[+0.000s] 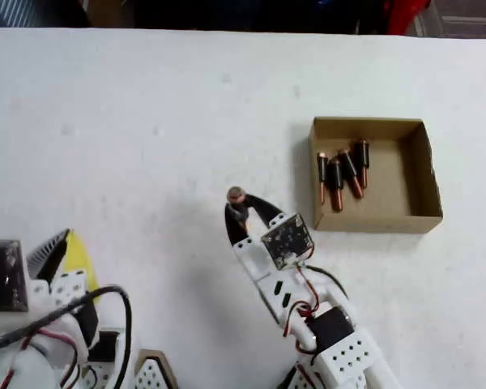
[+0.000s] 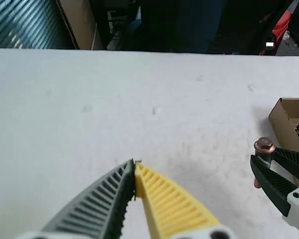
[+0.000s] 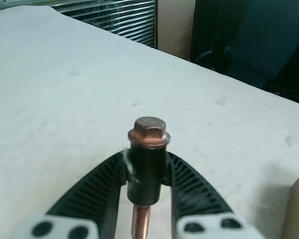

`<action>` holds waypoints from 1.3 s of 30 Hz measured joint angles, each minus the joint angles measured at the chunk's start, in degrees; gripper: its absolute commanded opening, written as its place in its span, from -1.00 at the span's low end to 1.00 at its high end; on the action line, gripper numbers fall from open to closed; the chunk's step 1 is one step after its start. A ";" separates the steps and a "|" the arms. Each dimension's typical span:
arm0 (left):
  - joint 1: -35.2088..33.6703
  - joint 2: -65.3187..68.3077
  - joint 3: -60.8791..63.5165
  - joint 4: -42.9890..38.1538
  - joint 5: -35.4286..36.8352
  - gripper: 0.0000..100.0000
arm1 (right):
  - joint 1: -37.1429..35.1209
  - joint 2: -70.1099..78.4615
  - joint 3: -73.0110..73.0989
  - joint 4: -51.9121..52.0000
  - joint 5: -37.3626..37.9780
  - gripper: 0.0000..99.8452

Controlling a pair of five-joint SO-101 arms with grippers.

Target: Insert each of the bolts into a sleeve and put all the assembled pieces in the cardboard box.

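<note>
An assembled piece [image 3: 147, 164], a copper bolt through a black sleeve, stands upright between the black fingers of my right gripper [image 3: 145, 172], which is shut on the sleeve. In the high view that gripper [image 1: 245, 212] holds the piece [image 1: 236, 197] just left of the cardboard box [image 1: 409, 212], a little above the table. Several assembled pieces [image 1: 343, 176] lie inside the box. The left wrist view catches the held piece [image 2: 263, 147] and the box corner [image 2: 281, 112] off to one side. My left gripper [image 2: 135, 167], grey and yellow fingers pressed together, is shut on nothing at the table's near left [image 1: 62, 255].
The white table [image 1: 146, 121] stretches wide to the left and far side of the box. Dark furniture and a blind stand beyond the far edge.
</note>
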 measured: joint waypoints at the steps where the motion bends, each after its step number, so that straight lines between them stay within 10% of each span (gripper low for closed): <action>1: 0.09 -1.67 -0.09 0.00 0.00 -0.96 | 0.00 0.00 0.00 0.00 0.00 -0.97; 39: 0.09 -22.95 64.35 -26.73 -5.01 -0.96 | 2.11 0.00 0.00 0.00 0.00 -0.97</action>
